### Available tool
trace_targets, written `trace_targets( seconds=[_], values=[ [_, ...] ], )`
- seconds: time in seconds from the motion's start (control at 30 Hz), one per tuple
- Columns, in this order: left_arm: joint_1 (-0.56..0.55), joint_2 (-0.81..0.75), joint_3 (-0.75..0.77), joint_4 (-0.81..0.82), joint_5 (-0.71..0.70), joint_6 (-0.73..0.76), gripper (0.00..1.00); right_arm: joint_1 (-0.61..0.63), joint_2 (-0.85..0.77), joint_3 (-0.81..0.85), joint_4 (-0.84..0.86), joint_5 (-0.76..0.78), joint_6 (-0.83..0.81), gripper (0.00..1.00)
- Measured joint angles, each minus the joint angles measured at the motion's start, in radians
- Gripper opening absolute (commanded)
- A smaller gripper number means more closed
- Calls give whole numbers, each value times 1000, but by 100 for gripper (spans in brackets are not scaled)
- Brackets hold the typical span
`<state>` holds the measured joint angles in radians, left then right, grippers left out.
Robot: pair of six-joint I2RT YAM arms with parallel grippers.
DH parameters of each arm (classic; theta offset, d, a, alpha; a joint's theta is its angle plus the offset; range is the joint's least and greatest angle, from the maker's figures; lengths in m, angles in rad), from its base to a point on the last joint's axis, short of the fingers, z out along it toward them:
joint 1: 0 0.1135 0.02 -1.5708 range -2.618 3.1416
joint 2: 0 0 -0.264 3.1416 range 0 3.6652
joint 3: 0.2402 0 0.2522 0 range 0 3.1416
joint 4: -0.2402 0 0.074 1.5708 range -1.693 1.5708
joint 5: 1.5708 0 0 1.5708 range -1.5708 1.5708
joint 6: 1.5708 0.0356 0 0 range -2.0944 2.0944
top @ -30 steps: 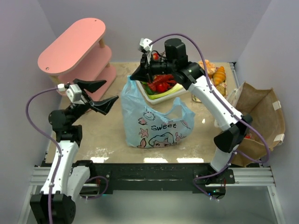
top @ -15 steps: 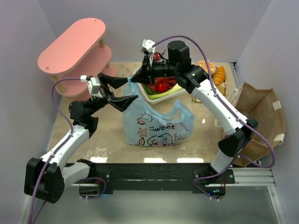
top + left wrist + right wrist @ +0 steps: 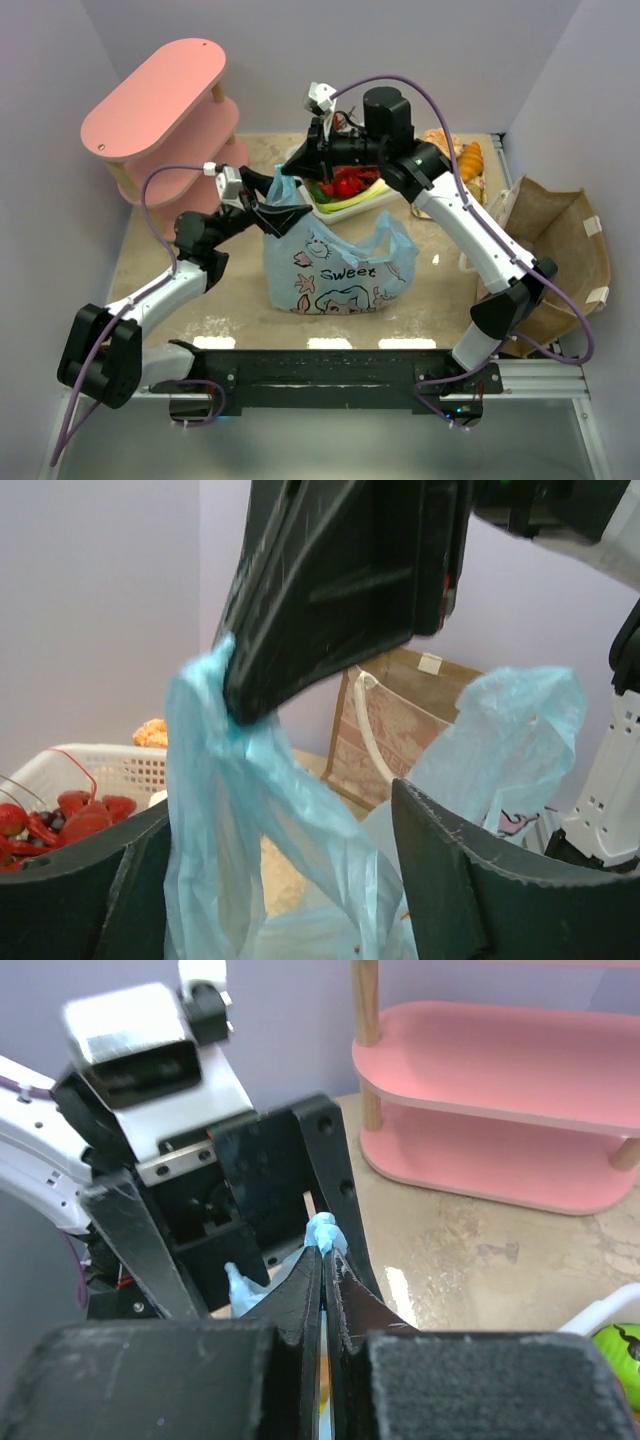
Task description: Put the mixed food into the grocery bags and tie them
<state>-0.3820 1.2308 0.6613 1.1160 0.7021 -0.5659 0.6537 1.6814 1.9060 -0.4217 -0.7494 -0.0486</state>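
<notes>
Light-blue crinkly plastic bag with cartoon print (image 3: 335, 265) stands on the beige tabletop (image 3: 215, 290) between your two arms, just in front of the white rectangular plastic basket (image 3: 352, 207). Your right gripper (image 3: 290, 166) is clamped tight on the bag's raised handle (image 3: 281, 185), holding that strip up above the bag's mouth. In the right wrist view a small blue tuft pokes out above the closed fingertips (image 3: 300, 1295). Your left gripper (image 3: 268, 212) is open, its two fingers (image 3: 450, 870) standing either side of that same handle, below the right gripper's pinch. You cannot tell from either view whether a pad touches the film. The bag's loose handle (image 3: 385, 228) sags on the side of your right arm. A red toy lobster (image 3: 348, 184) lies in the basket behind the bag. The stiff brown paper bag with white handles (image 3: 560, 250) sits at the far right of the table, well apart from the blue bag. A pink three-tier oval shelf (image 3: 165, 100) stands at the back left
</notes>
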Motion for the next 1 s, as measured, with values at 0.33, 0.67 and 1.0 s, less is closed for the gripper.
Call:
trace_targets(
  seconds=[0.33, 0.67, 1.0],
  values=[
    [-39, 29, -99, 117, 4, -53, 54, 0, -20, -1, 13, 9, 24, 0],
    [-51, 85, -116, 171, -40, -119, 0, -18, -20, -24, 22, 32, 69, 27],
    [100, -24, -56, -256, -12, -85, 0, -239, -165, -205, 106, -93, 70, 99]
  ],
)
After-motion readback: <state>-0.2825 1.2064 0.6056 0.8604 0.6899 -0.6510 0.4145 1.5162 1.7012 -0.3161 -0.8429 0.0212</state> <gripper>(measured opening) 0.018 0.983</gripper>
